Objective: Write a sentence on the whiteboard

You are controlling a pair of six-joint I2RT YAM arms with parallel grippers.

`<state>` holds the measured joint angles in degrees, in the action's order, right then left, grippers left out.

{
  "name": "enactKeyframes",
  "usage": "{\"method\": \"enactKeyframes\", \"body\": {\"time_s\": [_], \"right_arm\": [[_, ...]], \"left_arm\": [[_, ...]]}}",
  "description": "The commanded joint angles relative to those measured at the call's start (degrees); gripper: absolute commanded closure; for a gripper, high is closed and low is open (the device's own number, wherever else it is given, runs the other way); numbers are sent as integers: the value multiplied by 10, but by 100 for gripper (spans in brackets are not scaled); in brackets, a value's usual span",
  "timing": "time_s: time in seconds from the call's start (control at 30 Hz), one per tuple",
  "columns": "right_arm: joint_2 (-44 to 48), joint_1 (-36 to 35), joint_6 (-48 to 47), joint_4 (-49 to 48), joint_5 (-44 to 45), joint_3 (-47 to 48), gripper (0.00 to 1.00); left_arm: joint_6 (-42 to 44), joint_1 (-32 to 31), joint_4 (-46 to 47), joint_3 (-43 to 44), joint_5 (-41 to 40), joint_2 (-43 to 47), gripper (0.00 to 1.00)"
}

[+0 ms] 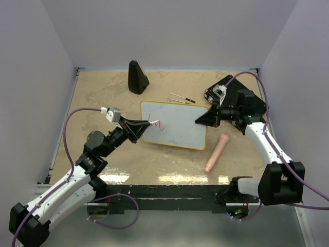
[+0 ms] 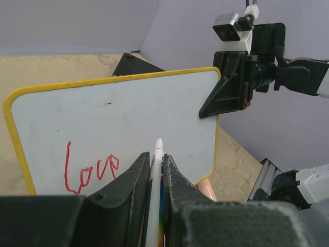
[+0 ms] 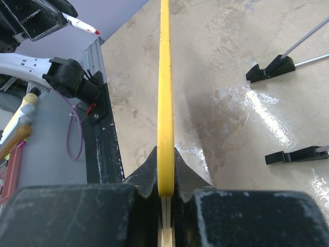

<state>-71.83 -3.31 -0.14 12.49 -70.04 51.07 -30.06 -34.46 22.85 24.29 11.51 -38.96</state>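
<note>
Whiteboard (image 1: 180,128): is held up off the bench (image 1: 103,98) between the two arms. Its long axis runs left to right, and its white face is turned up toward the left arm

Right fingers (image 1: 199,121): clamped on the yellow rim, midway along the board's right short edge, bracing it

Left fingers (image 1: 145,125): closed tight on a marker (image 2: 156,170). The barrel runs straight out between them, red tip leading and aimed at the board's face

Sentence (image 2: 90,172): one red cursive word so far, which reads like "Love", at the board's left end. By my reckoning the writing is barely begun

Relation to note: the marker tip stands just to the right of the last letter. I cannot tell whether it touches the face. The blank white stretches away from the tip along the board's long axis, toward the right fingers. The left arm is the nearer one and the only one free to write, so I judge the next strokes must travel rightward, toward the clamped edge

Also present: a black cone (image 1: 137,77) behind the board, and a pale pink rod (image 1: 217,152) on the bench near its right front corner
</note>
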Motion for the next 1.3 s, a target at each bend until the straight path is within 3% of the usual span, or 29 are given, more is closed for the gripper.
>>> {"method": "enactKeyframes", "body": {"time_s": [0.0, 0.2, 0.57, 0.93, 1.27], "right_arm": [[27, 2, 4, -22, -38, 4, 100], [36, 2, 5, -22, -34, 1, 100], [28, 2, 4, -23, -40, 2, 100], [18, 3, -14, -26, -42, 3, 100], [14, 6, -23, -26, -47, 2, 100]], "left_arm": [[-34, 4, -10, -20, -20, 27, 100], [-63, 4, -7, -54, -20, 65, 100], [-34, 3, -17, -71, -2, 72, 100], [-8, -75, 44, -72, -64, 27, 100], [10, -82, 95, -72, -61, -11, 100]]}}
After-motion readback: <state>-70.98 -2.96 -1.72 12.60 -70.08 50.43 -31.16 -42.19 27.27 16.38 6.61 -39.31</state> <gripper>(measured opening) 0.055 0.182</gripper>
